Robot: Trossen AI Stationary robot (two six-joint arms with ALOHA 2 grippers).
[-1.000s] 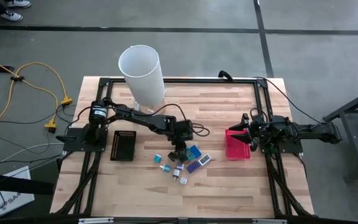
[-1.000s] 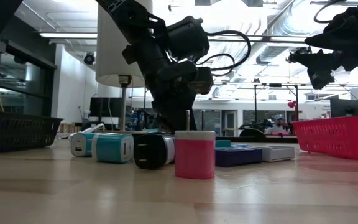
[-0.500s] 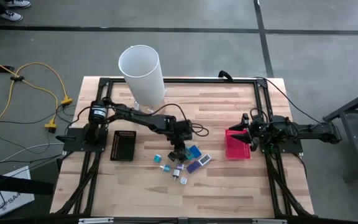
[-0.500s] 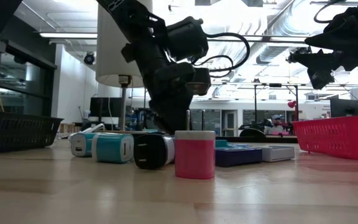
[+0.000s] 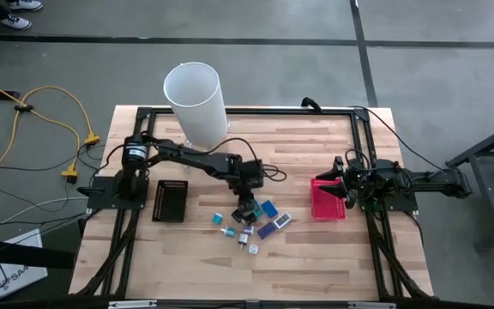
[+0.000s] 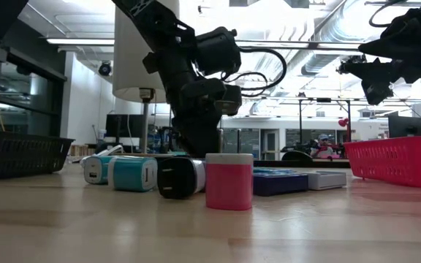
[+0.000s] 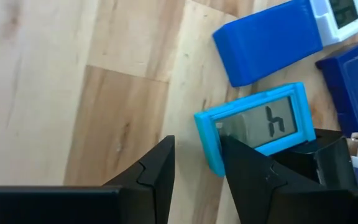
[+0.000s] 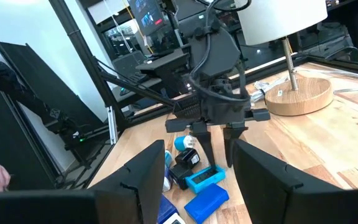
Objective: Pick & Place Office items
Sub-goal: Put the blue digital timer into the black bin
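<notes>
The office items [image 5: 256, 225] lie in a small cluster on the table's middle: teal, blue, black and white pieces, plus a pink plug block [image 6: 229, 181] nearest the low camera. My left gripper [image 5: 245, 209] is open and points down into the cluster. In its wrist view, my left gripper [image 7: 197, 165] has the end corner of a light-blue LCD clock [image 7: 260, 124] between its fingers. A blue block [image 7: 269, 40] lies beyond the clock. My right gripper [image 5: 340, 184] is open and hovers above the red mesh basket [image 5: 328, 200]. My left gripper comes from above with its fingers on either side of the light-blue clock's end corner [image 7: 207, 146]. One finger [image 7: 244, 168] overlaps that corner in the wrist view. I cannot tell whether it touches. The clock lies flat on the table.
A black tray [image 5: 171, 200] sits left of the cluster. The tall white cylinder [image 5: 197, 99] stands on a round wooden base [image 8: 300, 93] at the far side. The red basket [image 6: 397, 161] is to the cluster's right. Bare wood lies along the near edge.
My left arm's wrist has shifted slightly toward the table's far edge, with the gripper still down in the cluster. The light-blue clock has shifted; the other items have stayed where they were.
</notes>
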